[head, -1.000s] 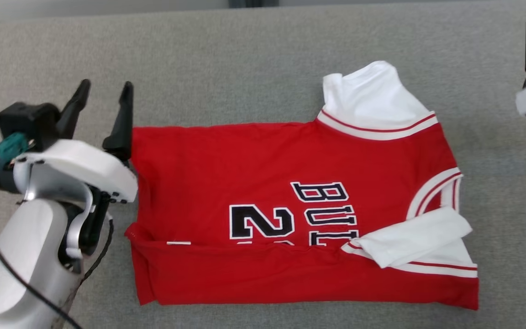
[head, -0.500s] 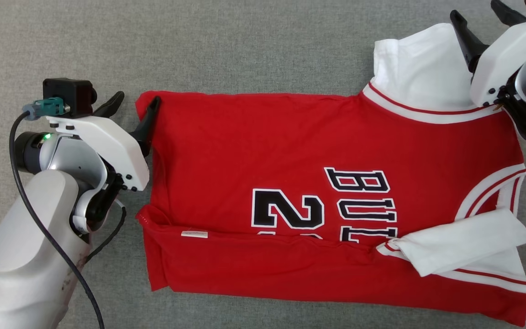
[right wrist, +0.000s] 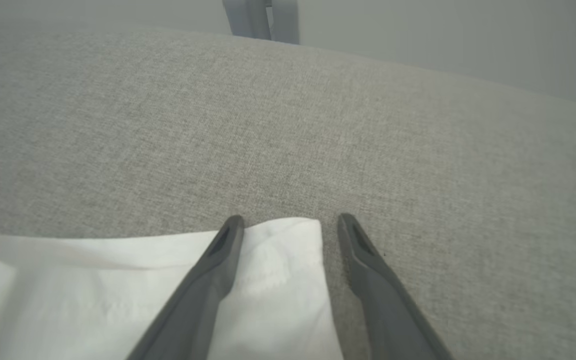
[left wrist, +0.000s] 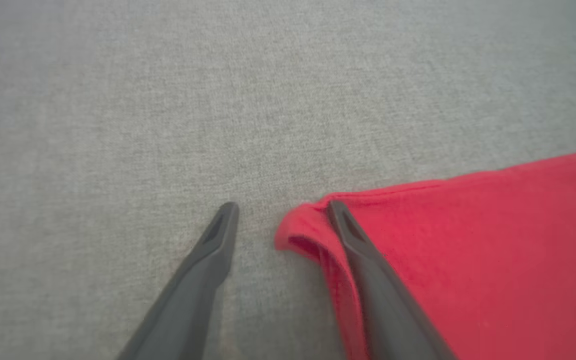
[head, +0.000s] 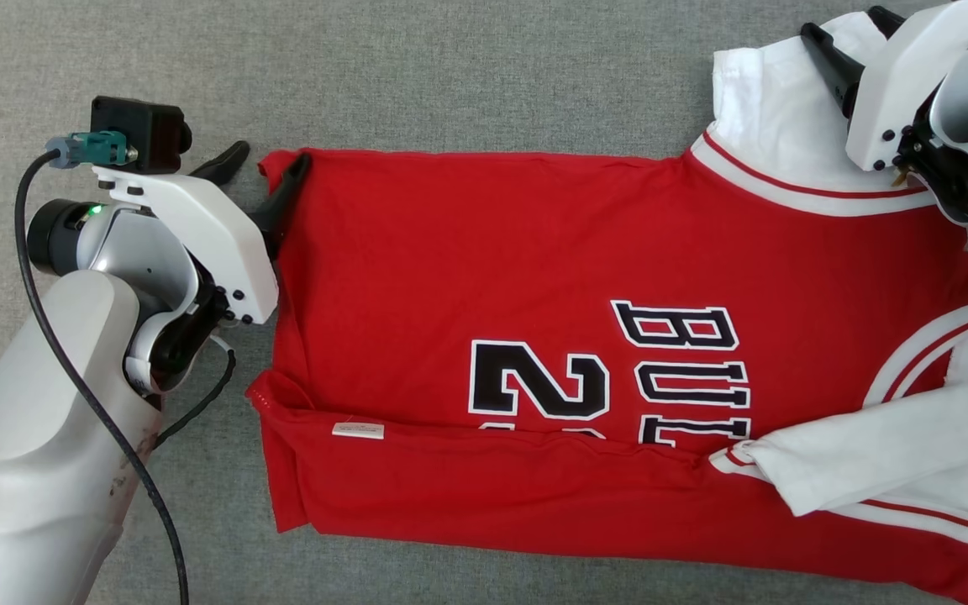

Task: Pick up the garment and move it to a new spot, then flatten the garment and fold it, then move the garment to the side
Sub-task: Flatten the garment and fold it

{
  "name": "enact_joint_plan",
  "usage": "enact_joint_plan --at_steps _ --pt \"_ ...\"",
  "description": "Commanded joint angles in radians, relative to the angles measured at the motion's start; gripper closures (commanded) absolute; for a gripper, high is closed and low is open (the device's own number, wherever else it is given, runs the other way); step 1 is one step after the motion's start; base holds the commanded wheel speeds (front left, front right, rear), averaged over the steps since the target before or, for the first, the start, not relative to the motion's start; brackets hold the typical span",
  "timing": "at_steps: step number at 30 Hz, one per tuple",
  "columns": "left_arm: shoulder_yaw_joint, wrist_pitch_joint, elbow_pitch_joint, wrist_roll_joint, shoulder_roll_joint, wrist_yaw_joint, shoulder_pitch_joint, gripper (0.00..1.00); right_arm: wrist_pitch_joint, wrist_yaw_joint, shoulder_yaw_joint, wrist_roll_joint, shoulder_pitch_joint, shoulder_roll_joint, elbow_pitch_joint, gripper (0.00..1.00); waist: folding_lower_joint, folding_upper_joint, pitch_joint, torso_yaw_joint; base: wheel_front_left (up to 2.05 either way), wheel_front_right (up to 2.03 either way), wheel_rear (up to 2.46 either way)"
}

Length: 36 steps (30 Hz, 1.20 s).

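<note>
Two grippers stand with their jaws spread wide, and neither is clamped on anything. The left gripper point(head: 272, 155) sits at the far left corner of the garment point(head: 492, 252). One dark finger lies over the red cloth right at that corner. The other is out over the grey fabric surface point(head: 450, 76) just beside the hem. The corner (curled up into a small lip, as the left wrist view shows) lies between the two fingers.

The right gripper point(head: 845, 23) is at the far right, at the far white sleeve point(head: 778, 109). In the right wrist view one finger lies over the white cloth and the other over the grey surface just past the sleeve's edge, so the sleeve's end corner sits between them.

The garment is a red jersey lying flat across the middle of the grey surface, its collar end toward the right arm. Its near long edge is folded up over the front, hiding the lower part of the black lettering point(head: 677, 361). A small white tag point(head: 357, 430) shows on that fold. The near white sleeve point(head: 879, 454) is folded in across the lower right of the jersey, and white-and-red striped trim borders the armholes.

A black cable point(head: 55, 336) loops down along the pale left forearm.
</note>
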Motion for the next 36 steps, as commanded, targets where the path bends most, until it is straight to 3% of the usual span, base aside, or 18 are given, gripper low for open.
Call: enact_joint_plan --at_steps 1,2,11,18,26,36 --pt "-0.018 0.012 0.026 -0.003 -0.010 -0.006 0.005 0.84 0.014 0.000 0.028 0.021 0.005 -0.002 0.015 0.85 0.0000 -0.0001 0.001 0.000 0.00 0.00 0.00" --pt "-0.020 0.014 0.030 -0.003 -0.010 -0.009 0.004 1.00 0.010 0.000 0.039 0.033 0.002 -0.004 0.018 1.00 0.0000 -0.0001 0.001 0.000 0.00 0.00 0.00" --pt "0.010 -0.049 -0.001 -0.011 0.010 -0.009 0.008 1.00 -0.136 0.000 0.062 0.144 -0.006 -0.027 -0.013 1.00 0.0000 -0.0001 -0.043 -0.030 0.00 0.00 0.00" --pt "0.043 -0.069 -0.101 -0.033 0.057 0.009 0.087 1.00 -0.201 0.000 0.097 0.249 0.090 -0.077 -0.159 1.00 0.0000 -0.0001 -0.102 -0.067 0.00 0.00 0.00" --pt "0.076 -0.056 -0.265 -0.073 0.126 0.045 0.244 1.00 -0.254 0.000 0.083 0.349 0.309 -0.162 -0.402 1.00 0.0000 -0.0001 -0.155 -0.110 0.00 0.00 0.00" --pt "0.149 -0.054 -0.433 -0.144 0.192 0.118 0.463 1.00 -0.233 0.000 -0.041 0.417 0.679 -0.187 -0.653 1.00 0.0000 -0.0001 -0.207 -0.149 0.00 0.00 0.00"
